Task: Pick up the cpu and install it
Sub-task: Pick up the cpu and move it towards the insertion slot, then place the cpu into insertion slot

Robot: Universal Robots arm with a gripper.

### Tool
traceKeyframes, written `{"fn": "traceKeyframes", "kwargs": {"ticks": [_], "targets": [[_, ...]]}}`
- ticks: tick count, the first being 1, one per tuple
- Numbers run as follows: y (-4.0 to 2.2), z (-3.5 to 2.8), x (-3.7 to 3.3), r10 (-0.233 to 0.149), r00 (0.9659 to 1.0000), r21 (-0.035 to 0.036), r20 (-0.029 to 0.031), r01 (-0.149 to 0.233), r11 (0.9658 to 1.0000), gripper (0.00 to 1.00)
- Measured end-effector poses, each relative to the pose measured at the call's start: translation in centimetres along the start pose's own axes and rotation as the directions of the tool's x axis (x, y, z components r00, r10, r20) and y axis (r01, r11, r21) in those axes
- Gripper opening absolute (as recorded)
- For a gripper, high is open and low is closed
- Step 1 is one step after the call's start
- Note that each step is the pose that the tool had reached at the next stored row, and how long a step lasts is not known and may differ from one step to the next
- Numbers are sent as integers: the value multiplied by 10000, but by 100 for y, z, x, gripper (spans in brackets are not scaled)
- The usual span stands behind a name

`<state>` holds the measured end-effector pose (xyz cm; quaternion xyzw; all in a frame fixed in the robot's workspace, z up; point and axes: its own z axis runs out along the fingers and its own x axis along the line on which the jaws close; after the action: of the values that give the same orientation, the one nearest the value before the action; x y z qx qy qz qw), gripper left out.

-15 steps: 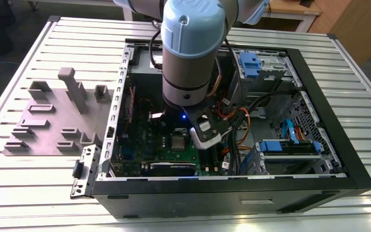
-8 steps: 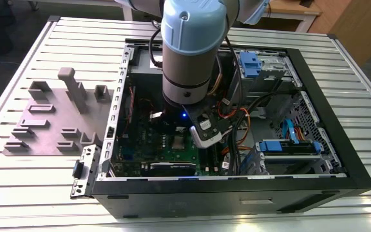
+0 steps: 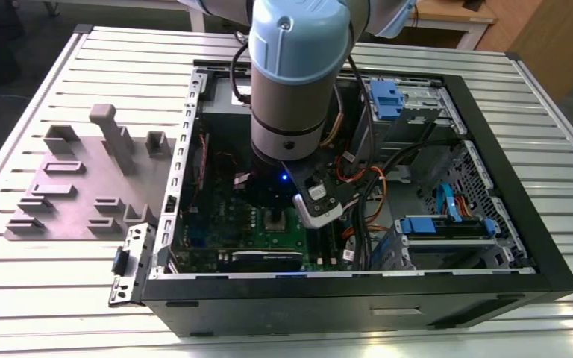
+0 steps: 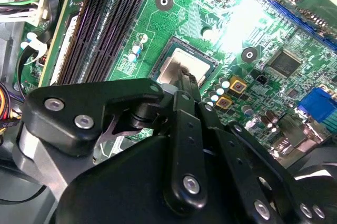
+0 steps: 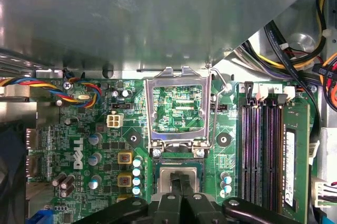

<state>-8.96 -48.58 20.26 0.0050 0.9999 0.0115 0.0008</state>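
The cpu (image 5: 164, 177), a silvery square chip, lies flat in its socket on the green motherboard (image 5: 105, 129). In the second wrist view the cpu (image 4: 199, 62) shines just past my black fingers. My gripper (image 5: 179, 177) hangs right over the middle of the chip, fingertips together and down at its top face, with nothing between them. The silver socket frame (image 5: 150, 108) stands swung up and open beside the socket. In the exterior view my arm reaches down into the computer case (image 3: 366, 298), and the socket (image 3: 278, 218) shows just below the wrist.
Memory slots (image 5: 260, 150) run beside the socket. Bundled cables (image 5: 295, 66) and blue drive brackets (image 3: 386, 97) crowd the case on the exterior view's right. A grey plastic tray (image 3: 77, 186) with raised blocks sits on the slatted table, left of the case.
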Motion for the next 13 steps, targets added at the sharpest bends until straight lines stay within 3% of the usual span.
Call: {"fn": "traceKeyframes", "kwargs": {"ticks": [13], "targets": [[0,-5,0,0,10000,0,0,0,10000,11]]}}
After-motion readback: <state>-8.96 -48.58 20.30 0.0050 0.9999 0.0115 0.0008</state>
